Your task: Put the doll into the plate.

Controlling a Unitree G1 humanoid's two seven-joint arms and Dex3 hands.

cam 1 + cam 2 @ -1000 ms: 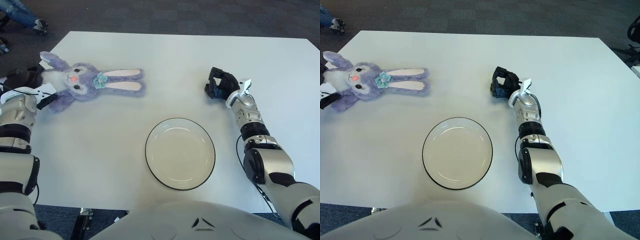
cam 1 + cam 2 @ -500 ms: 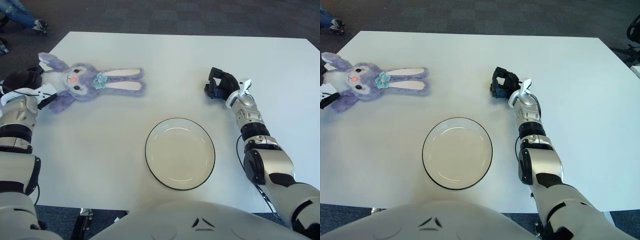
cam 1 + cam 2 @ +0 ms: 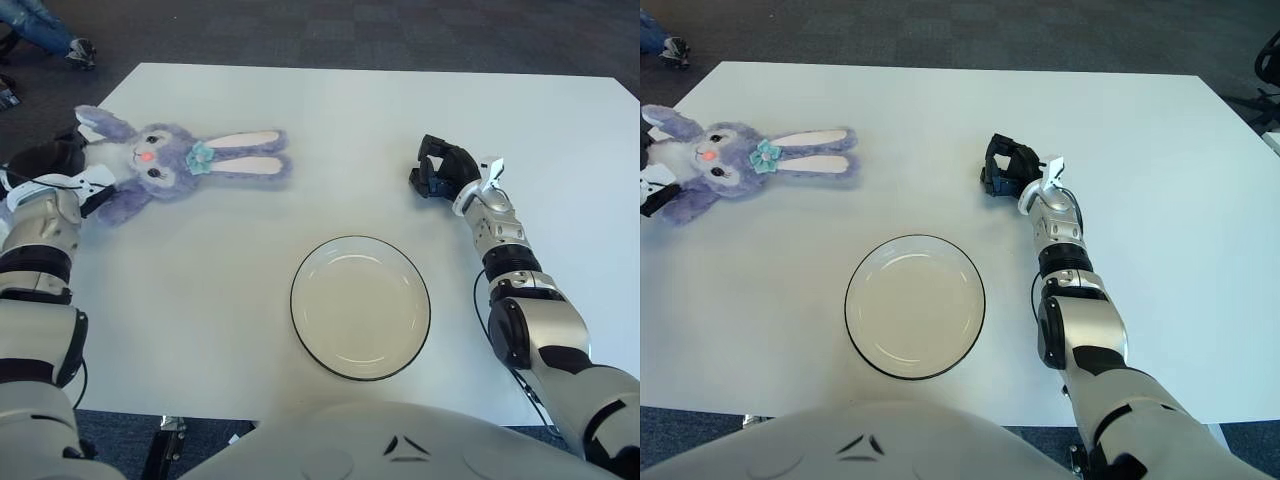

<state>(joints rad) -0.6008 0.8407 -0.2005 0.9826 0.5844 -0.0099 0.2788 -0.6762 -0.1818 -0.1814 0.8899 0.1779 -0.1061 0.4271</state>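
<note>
Beside round plate, fuzzy doll

light: bright, even overhead | shadows: soft, faint | focus: sharp | glare: none

My left hand sits at the far left edge of the frame, its dark fingers closed around the lower body of the doll, with the silver forearm running down the left border toward my shoulder. My right hand shows in the right-centre of the frame, black fingers curled in on themselves and gripping nothing. Its jointed forearm stretches straight down and to the right, ending in the bulky elbow at the lower right corner.
</note>
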